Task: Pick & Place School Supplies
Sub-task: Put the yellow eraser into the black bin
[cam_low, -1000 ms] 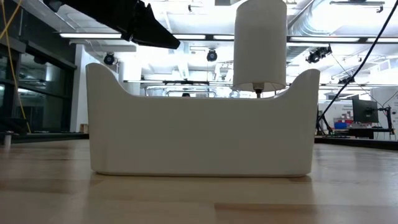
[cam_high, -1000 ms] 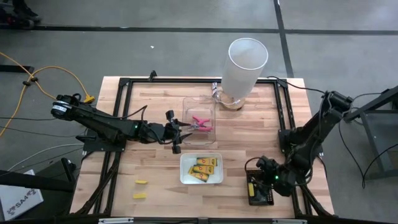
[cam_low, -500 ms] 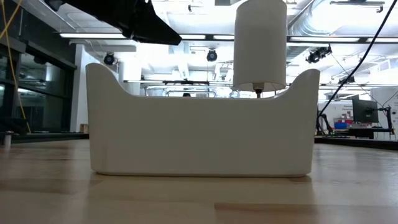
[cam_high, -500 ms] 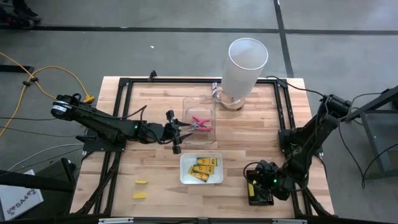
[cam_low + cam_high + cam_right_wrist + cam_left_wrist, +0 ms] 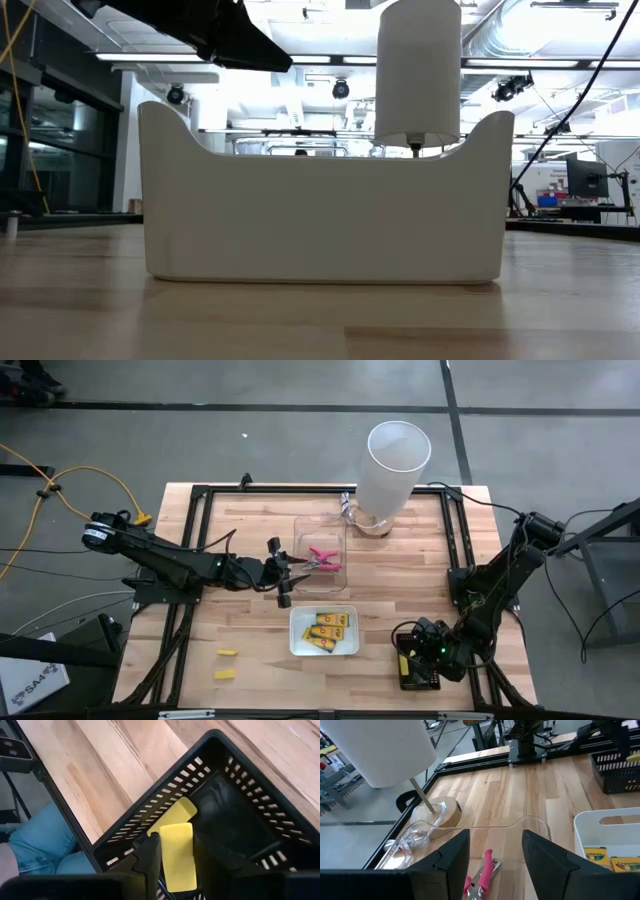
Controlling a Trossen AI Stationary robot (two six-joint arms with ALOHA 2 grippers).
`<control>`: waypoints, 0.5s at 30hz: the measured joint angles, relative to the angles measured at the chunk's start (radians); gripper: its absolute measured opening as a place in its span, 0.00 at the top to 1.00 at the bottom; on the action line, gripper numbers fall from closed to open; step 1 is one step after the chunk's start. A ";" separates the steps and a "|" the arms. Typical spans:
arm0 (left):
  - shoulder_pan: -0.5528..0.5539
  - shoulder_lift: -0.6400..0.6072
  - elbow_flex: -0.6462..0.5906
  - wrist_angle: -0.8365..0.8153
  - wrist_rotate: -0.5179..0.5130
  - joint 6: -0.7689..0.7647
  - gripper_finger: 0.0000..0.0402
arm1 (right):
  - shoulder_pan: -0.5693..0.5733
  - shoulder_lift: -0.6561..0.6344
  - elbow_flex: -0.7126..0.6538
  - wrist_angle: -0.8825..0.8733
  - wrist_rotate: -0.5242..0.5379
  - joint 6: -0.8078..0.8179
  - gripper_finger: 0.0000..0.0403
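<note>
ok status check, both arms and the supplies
Left gripper open over pink scissors in clear tray. Right gripper holds yellow block over black basket. Nothing in the way.

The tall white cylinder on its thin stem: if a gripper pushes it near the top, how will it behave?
The tall white cylinder would probably tip rather than slide: the left wrist view shows it on a thin stem over a small round wooden base. It looks hollow, so likely light. The clear cable at its base might drag.

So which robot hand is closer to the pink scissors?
Left. The left gripper is right beside the pink scissors in the clear tray; the right gripper is far off over the black basket.
</note>
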 joint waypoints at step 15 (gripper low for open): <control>0.000 0.000 0.000 0.004 0.027 0.000 0.57 | 0.000 0.000 0.001 -0.015 -0.003 0.009 0.69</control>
